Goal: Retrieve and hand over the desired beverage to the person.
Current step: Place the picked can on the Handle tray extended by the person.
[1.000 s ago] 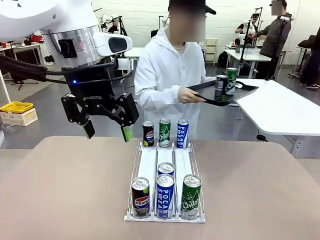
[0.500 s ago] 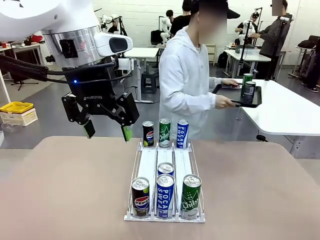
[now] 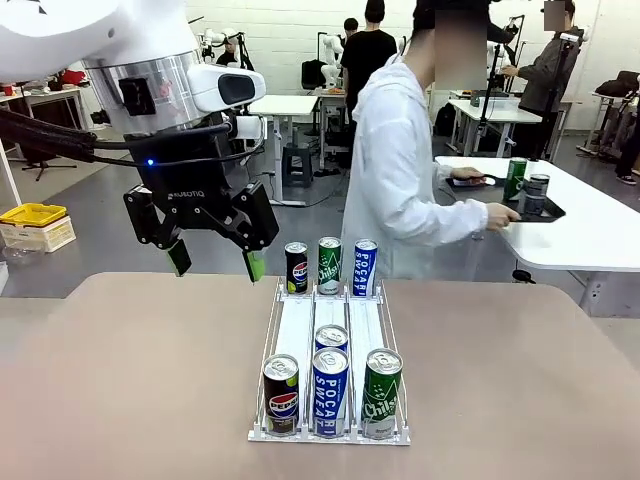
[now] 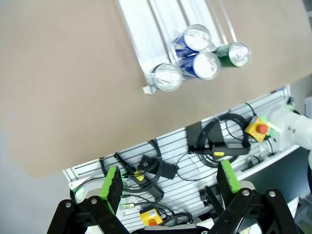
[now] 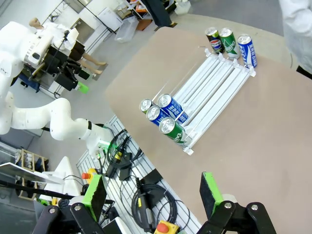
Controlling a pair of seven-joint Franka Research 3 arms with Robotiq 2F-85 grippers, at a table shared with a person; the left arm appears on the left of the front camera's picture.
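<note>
Person: the person (image 3: 405, 170) in the white hooded jacket was seen turned away from the robot's table, where a second before the body had been faced toward it.
Tray: the dark tray (image 3: 510, 207), earlier carried at chest height, was now set down or nearly so on the white side table (image 3: 600, 235), with a green can (image 3: 516, 178) and a dark can (image 3: 537, 192) on it.
Rack: the wire rack (image 3: 300, 325) was unchanged on the brown table (image 3: 130, 380); three cans stood at the far end, and at the near end the Pepsi can (image 3: 281, 394), the Pocari Sweat can (image 3: 330, 390) and the Chilsung can (image 3: 381, 393), with one more blue can just behind the middle one.
Left gripper: the left gripper (image 3: 214, 262) was held above the table, left of the rack's far end, jaws fully apart, nothing between them; no shift was noted over the second.
Right gripper: the right gripper (image 5: 152, 195) was held high off the near edge, jaws spread wide and empty.
Meaning for task: the drinks on the tray had already been chosen, it was judged; with the person's attention elsewhere, the handover seemed finished.
</note>
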